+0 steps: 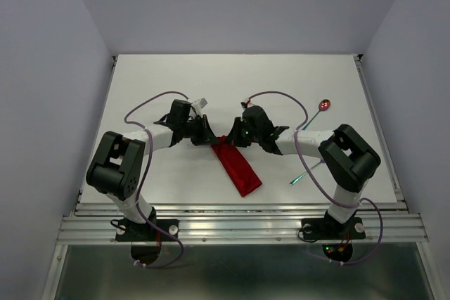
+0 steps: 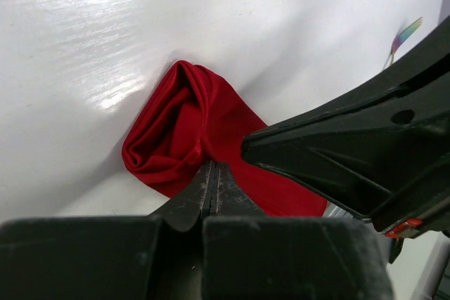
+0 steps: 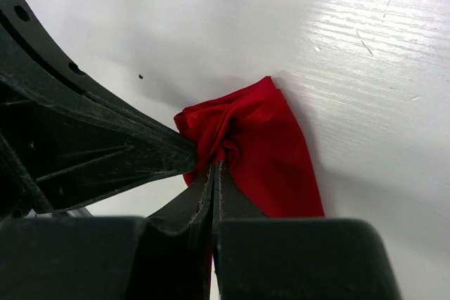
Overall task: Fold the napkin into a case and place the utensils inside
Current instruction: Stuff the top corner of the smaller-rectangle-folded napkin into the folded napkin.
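Observation:
The red napkin (image 1: 239, 168) lies as a narrow folded strip slanting toward the near edge, its far end bunched up between the two grippers. My left gripper (image 1: 209, 138) is shut, its tips pinching that bunched end (image 2: 184, 121). My right gripper (image 1: 229, 138) is shut on the same crumpled end (image 3: 271, 145) from the other side. The tips of both nearly touch. The spoon (image 1: 324, 105) with its red bowl lies at the far right. The teal-handled fork (image 1: 299, 177) lies near the right arm's base, partly hidden under that arm.
The white table (image 1: 176, 75) ends in a metal rail (image 1: 239, 226) at the near edge. Purple cables loop over both arms. In the left wrist view the right gripper's black finger (image 2: 337, 152) crowds the right side.

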Robot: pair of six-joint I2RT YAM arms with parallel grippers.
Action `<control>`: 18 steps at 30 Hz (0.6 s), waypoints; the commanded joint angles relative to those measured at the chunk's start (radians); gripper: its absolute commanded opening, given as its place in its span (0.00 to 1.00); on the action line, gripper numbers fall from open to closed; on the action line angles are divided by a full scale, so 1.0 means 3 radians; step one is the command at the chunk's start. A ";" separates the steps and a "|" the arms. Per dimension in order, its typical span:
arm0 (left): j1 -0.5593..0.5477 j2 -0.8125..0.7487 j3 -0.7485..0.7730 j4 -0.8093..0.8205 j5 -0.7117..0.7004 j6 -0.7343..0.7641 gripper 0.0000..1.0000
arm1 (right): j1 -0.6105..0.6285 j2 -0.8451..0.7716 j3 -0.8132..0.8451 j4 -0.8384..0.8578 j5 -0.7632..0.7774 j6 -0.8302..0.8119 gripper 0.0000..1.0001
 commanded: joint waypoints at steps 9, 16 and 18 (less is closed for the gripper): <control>0.0053 -0.0105 -0.0113 0.0375 0.0404 -0.0079 0.00 | 0.0012 0.0139 0.0010 0.0438 -0.0195 0.0189 0.01; 0.0053 -0.0110 -0.0113 0.0420 0.0429 -0.0120 0.00 | 0.0012 0.0247 0.0010 0.0556 -0.0318 0.0225 0.01; 0.0053 -0.0120 -0.0118 0.0415 0.0434 -0.0125 0.00 | 0.0012 0.0277 0.0010 0.0576 -0.0313 0.0235 0.01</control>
